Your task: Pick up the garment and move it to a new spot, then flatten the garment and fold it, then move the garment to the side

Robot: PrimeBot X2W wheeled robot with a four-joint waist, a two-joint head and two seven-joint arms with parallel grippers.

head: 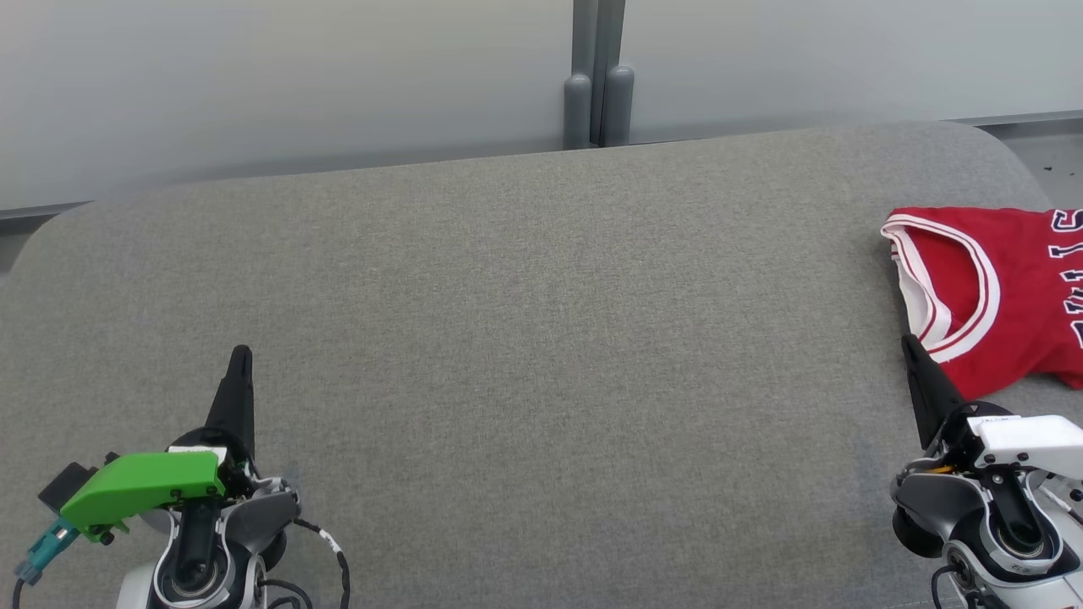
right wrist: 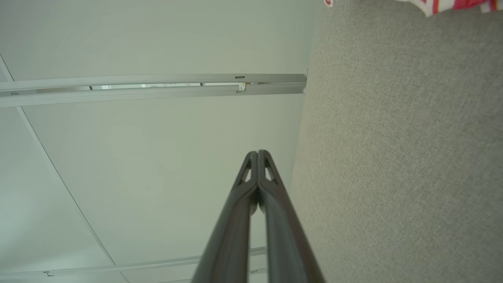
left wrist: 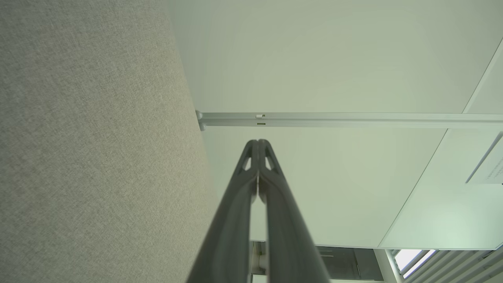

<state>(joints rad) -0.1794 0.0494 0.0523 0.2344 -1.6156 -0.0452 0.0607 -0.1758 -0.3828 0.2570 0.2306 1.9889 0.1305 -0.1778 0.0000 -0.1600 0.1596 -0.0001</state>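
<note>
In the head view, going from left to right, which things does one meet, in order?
Left pincer, two long dark fingers closed → pair of grey upright posts at the back → red sleeveless jersey with white trim.

We count one red garment and one grey padded surface. We also count two grippers: one left gripper and one right gripper.
</note>
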